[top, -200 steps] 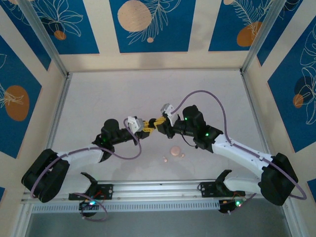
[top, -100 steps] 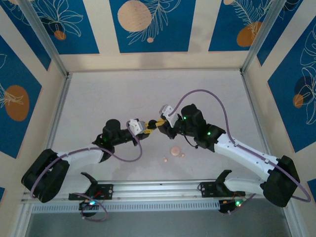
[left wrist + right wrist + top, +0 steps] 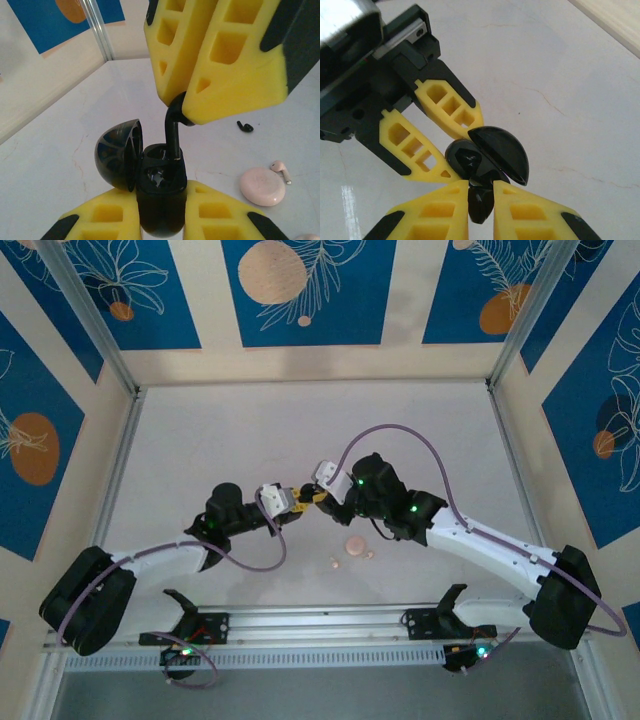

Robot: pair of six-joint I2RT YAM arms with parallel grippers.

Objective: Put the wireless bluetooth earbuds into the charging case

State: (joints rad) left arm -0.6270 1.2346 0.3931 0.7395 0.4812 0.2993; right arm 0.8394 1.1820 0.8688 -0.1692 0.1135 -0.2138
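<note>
Both grippers were closed: our left gripper [image 3: 160, 196] held the open black charging case [image 3: 157, 175] upright so our right gripper [image 3: 181, 102], pinching a black earbud [image 3: 172, 132] just above the case, could seat its stem; a spare earbud [image 3: 244, 126] lay beyond the case.

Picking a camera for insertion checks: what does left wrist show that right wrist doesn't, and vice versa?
Left wrist extras: a round pale pink case on the white table with a pale pink earbud beside it, and a loose black earbud farther off.
Right wrist extras: the left arm's black wrist housing.
Shared: the glossy black charging case, lid open, clamped in the left gripper; the right gripper shut on a black stemmed earbud, stem tip at the case's open well.
</note>
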